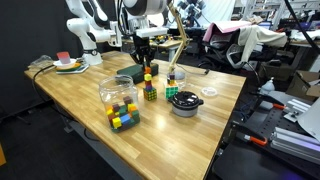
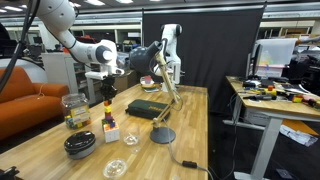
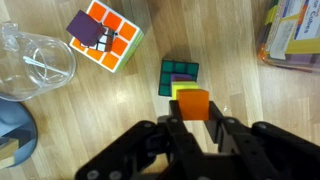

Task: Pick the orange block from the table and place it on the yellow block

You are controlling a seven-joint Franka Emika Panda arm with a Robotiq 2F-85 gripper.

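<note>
In the wrist view my gripper (image 3: 193, 118) is shut on the orange block (image 3: 193, 103), one finger on each side. It holds the block directly over the yellow block (image 3: 184, 90), whose far edge shows just beyond the orange one. The yellow block tops a short stack with a green cube (image 3: 180, 72) lower down. I cannot tell whether orange and yellow touch. In both exterior views the gripper (image 1: 144, 58) (image 2: 107, 90) hangs straight above the stack (image 1: 150, 88) (image 2: 108, 115) on the wooden table (image 1: 80, 80).
A Rubik's cube (image 3: 105, 35) (image 1: 172, 88) lies next to the stack. A clear jar of cubes (image 1: 120, 103) (image 2: 74, 110), a dark bowl (image 1: 185, 102) (image 2: 80, 145), a clear glass dish (image 3: 35, 60) (image 2: 116, 168), a wooden lamp (image 2: 162, 100) and a dark box (image 2: 148, 108) stand around.
</note>
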